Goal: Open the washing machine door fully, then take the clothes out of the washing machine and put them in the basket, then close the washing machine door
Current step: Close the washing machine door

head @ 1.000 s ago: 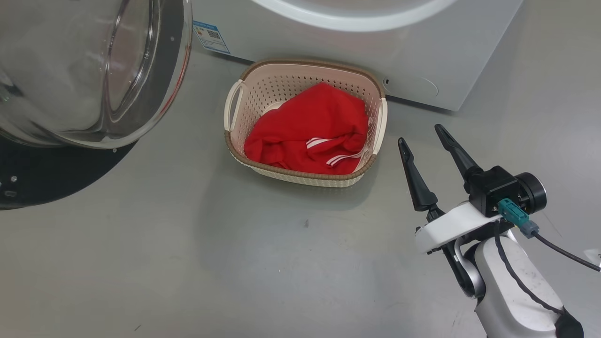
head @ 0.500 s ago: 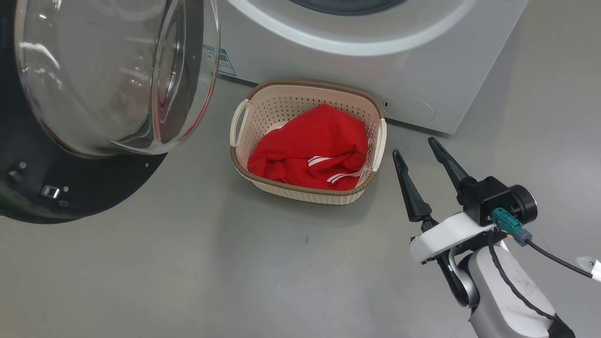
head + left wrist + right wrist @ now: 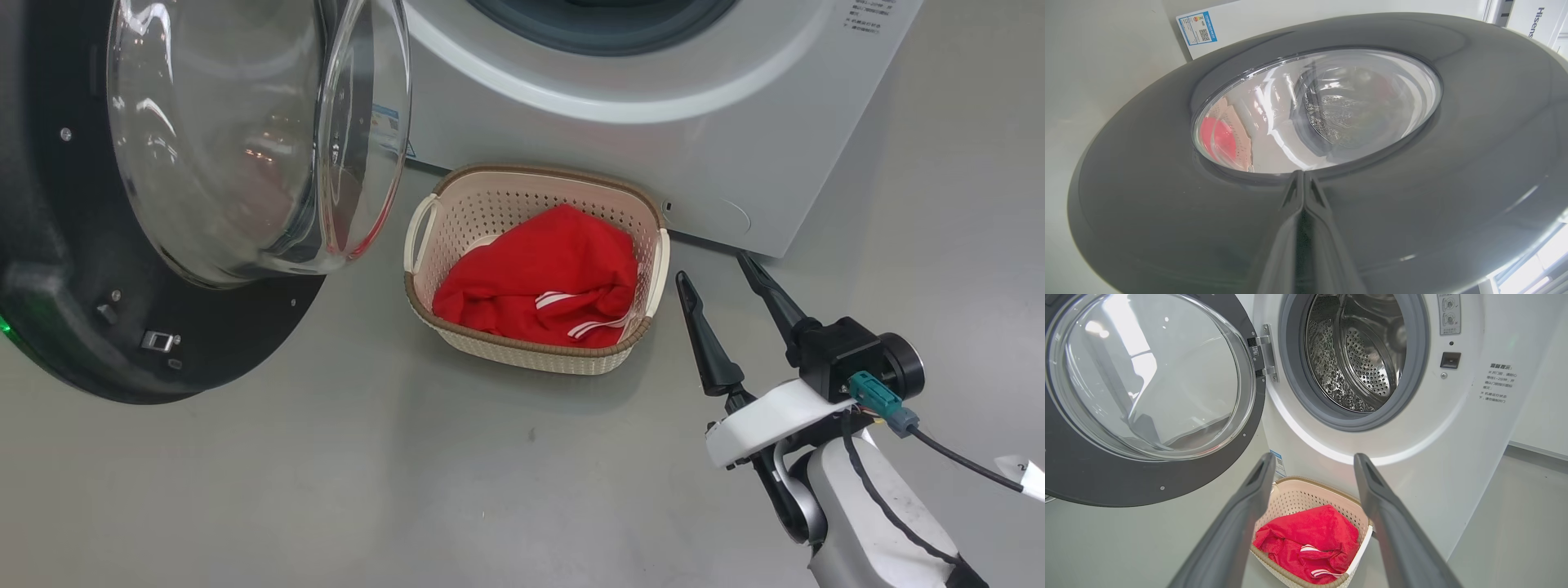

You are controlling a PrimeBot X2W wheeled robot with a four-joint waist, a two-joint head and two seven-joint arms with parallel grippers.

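The washing machine [image 3: 1412, 457] stands ahead of the right gripper's [image 3: 711, 269] parted jaws, its white front rising past both fingertips, and in the right wrist view the grey rubber ring [image 3: 1290, 375] and the dimpled steel drum [image 3: 1355, 355] sit above the gap between them. The washing machine door [image 3: 49, 245] is swung open on its hinge [image 3: 1267, 353], well off to the left of those jaws, with its black rim and bulging glass window turned toward the room. The left gripper [image 3: 1303, 179] is clenched with nothing between its fingers, the two dark fingers pressed together into a single wedge; it points at the door's outer face, and its tip reaches the lower edge of the glass (whether it actually touches the rim cannot be told). The basket [image 3: 531, 355] sits on the grey floor [image 3: 326, 490] just in front of the machine's base, to the left of the right jaws in the head view and near them but apart; in the right wrist view it lies low between the two fingers. The clothes [image 3: 547, 269] are heaped inside the basket, red fabric with thin white stripes showing at the side nearest the jaws. The right gripper is released and holds nothing. A small blue label [image 3: 1197, 27] on the machine's front shows beyond the door's edge, far up and left of the closed left jaws.
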